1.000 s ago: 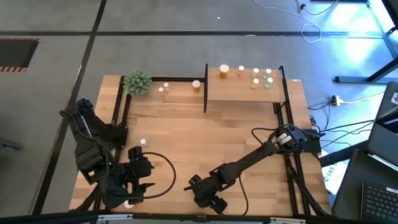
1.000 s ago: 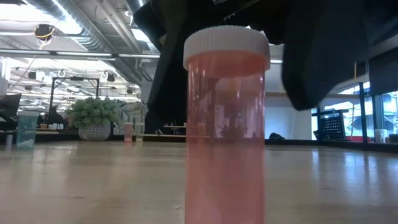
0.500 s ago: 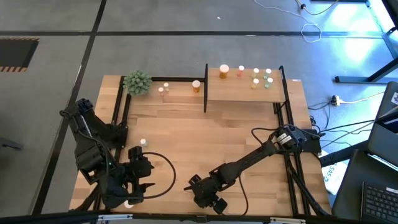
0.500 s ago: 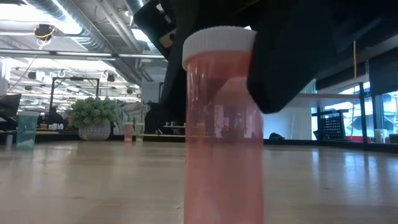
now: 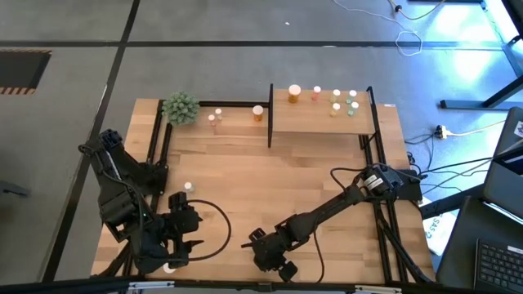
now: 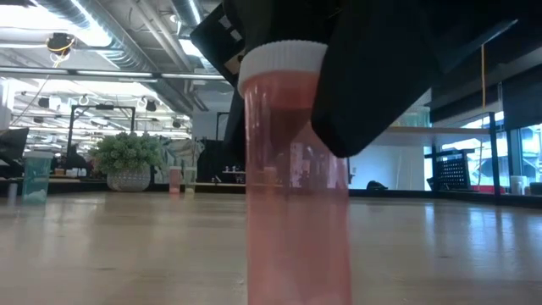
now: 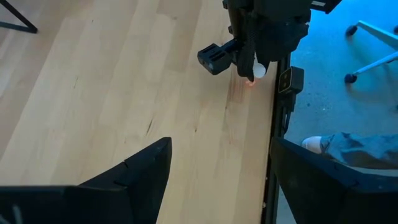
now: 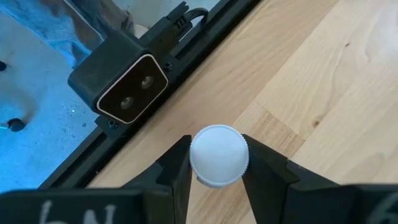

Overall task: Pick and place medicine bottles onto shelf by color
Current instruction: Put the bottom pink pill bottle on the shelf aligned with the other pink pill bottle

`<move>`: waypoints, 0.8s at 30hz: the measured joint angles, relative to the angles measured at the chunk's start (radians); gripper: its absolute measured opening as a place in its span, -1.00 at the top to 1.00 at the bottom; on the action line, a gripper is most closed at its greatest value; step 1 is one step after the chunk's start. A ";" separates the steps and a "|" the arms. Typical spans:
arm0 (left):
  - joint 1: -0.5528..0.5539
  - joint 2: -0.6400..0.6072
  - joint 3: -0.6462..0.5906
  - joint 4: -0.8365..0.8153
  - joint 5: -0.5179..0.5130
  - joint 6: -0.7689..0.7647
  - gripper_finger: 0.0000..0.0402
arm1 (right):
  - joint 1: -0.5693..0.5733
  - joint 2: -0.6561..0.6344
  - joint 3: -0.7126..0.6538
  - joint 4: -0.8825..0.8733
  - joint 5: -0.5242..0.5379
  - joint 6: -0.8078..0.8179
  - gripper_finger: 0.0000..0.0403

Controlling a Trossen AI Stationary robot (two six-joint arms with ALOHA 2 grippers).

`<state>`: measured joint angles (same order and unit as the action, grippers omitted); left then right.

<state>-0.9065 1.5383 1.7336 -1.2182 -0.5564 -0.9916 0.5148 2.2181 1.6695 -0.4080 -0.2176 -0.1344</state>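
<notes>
Gripping just under the white cap, the right gripper (image 8: pixel 214 171) has its two fingers pressed against opposite sides of a pink-red bottle (image 6: pixel 296 178) near the table's front edge, at about 6 o'clock on the wooden tabletop (image 5: pixel 278 175) in the high view. In the low view the bottle leans slightly, so it may already be lifting off its base, though the view is too close to be sure.

It looks like a light, stiff, translucent plastic cylinder with smooth walls, and it appears to carry little or nothing inside. Smooth plastic can slip or twist between narrow pads, so a hold high on the body, just below the ridged cap, seems sound; squeezing lower might tip it. It is unlikely to crush or break, but being tall and narrow it would topple easily when set down.

The shelf (image 5: pixel 319 122) sits at about 1 o'clock, well apart from the gripper, already bearing an orange bottle (image 5: pixel 294 93) and several smaller ones; more bottles stand at about 12 o'clock beside a green plant ball (image 5: pixel 181 107). Another small bottle (image 5: pixel 188 187) stands near the left arm.

The left gripper (image 7: pixel 217 180) waits at about 8 o'clock, jaws spread wide and holding nothing.
</notes>
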 joint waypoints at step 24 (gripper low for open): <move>0.000 0.000 0.000 -0.001 0.000 0.036 -0.34 | -0.014 -0.011 0.424 -0.450 0.044 0.102 0.38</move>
<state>-0.9062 1.5383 1.7336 -1.2190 -0.5564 -0.9552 0.5010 2.2070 2.0937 -0.8584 -0.1738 -0.0323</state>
